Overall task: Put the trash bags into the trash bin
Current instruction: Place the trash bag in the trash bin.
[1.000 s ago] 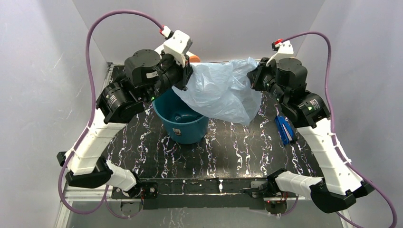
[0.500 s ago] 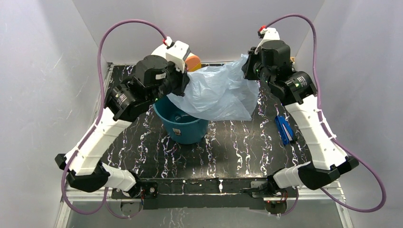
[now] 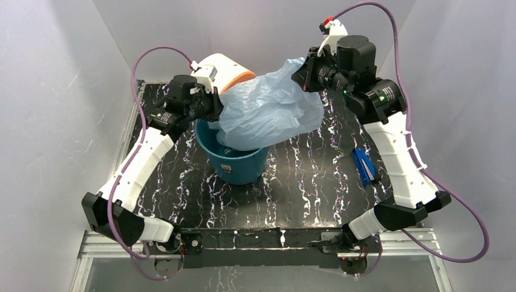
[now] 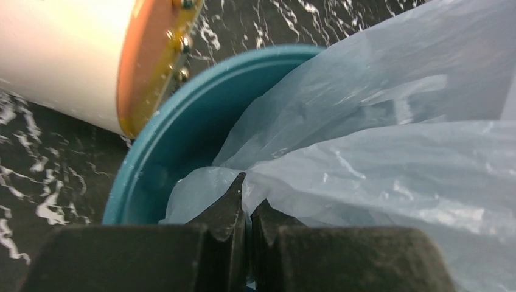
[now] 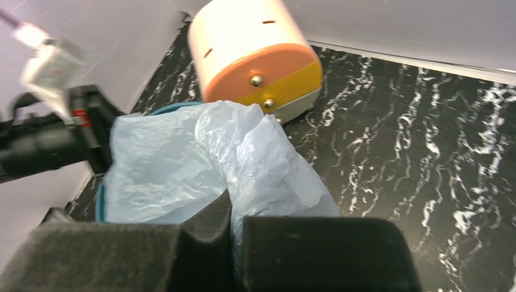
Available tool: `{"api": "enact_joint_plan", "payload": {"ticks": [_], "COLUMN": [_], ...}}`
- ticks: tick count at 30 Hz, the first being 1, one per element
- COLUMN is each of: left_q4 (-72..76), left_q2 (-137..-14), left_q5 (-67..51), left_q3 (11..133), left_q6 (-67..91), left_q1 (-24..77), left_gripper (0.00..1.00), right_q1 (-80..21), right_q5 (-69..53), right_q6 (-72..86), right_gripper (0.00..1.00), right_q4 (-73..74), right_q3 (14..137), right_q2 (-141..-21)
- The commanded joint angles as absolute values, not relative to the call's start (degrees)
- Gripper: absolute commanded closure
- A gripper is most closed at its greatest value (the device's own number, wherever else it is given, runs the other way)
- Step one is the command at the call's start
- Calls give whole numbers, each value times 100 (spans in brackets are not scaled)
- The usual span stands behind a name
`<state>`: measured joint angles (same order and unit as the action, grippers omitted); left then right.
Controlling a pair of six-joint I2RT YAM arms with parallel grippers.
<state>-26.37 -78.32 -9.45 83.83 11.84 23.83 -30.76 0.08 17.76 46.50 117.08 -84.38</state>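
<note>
Seemingly a lab cell: white walls (image 3: pixel 55 91) enclose the table (image 3: pixel 304 188) (black, white-veined).

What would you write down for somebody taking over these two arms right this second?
Left gripper: shut on one edge of the thin pale blue plastic trash bag, low at the rim of the round teal plastic bin.
Right gripper: shut on the bag's opposite edge, held high beyond the bin.
Done: bag lifted, its lower part over and partly inside the bin mouth.
To do: lower the rest in, then release both grippers.
</note>
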Motion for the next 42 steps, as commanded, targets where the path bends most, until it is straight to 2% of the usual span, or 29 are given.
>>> {"api": "enact_joint_plan", "payload": {"ticks": [1, 5, 10, 16, 22, 26, 31, 34, 38, 41, 42], "left_q4": [-1710, -2034, -2273, -3272, -3674, -3549, -3421, -3542, -3667, -3450, -3293], "left_q2": [-7421, -7349, -6834, -6684, -6297, -6102, -6250, -6363, -6575, -6770, -6842], "left_q5": [-2185, -2408, -1863, -868, -191, -1120, -3669, -3903, -3507, -3352, -3260], "left_q3": [7812, 7746, 7974, 8471, 8644, 8931, 9147, 8994, 8673, 8286, 8164], "left_q6": [1576, 1454, 1261, 791, 629, 575, 383, 307, 217, 333, 461], "left_q1": [2182, 2180, 2171, 2171, 2171, 2169, 2167, 2169, 2171, 2171, 2171], "left_gripper": [98, 67, 48, 44, 38, 37, 32, 32, 36, 50, 58], "right_q1": [-3059, -3054, -3054, -3058, -3055, -3055, -3058, -3054, -3056, -3057, -3052], "right_q5": [-785, -898, -651, -575, -488, -625, -713, -792, -999, -1255, -1333], "right_q6": [1784, 1840, 1861, 1870, 1848, 1891, 1994, 2035, 2085, 2010, 1966], "right_gripper": [93, 93, 93, 92, 91, 91, 91, 91, 90, 90, 90], "right_q4": [4267, 4133, 4172, 4107, 4140, 4089, 3879, 3823, 3664, 3602, 3685], "right_q3": [12080, 12006, 11950, 11778, 11733, 11658, 11359, 11300, 11195, 11381, 11607], "right_q2": [-8451, -8431, -8500, -8468, -8479, -8510, -8413, -8387, -8273, -8273, -8316]}}
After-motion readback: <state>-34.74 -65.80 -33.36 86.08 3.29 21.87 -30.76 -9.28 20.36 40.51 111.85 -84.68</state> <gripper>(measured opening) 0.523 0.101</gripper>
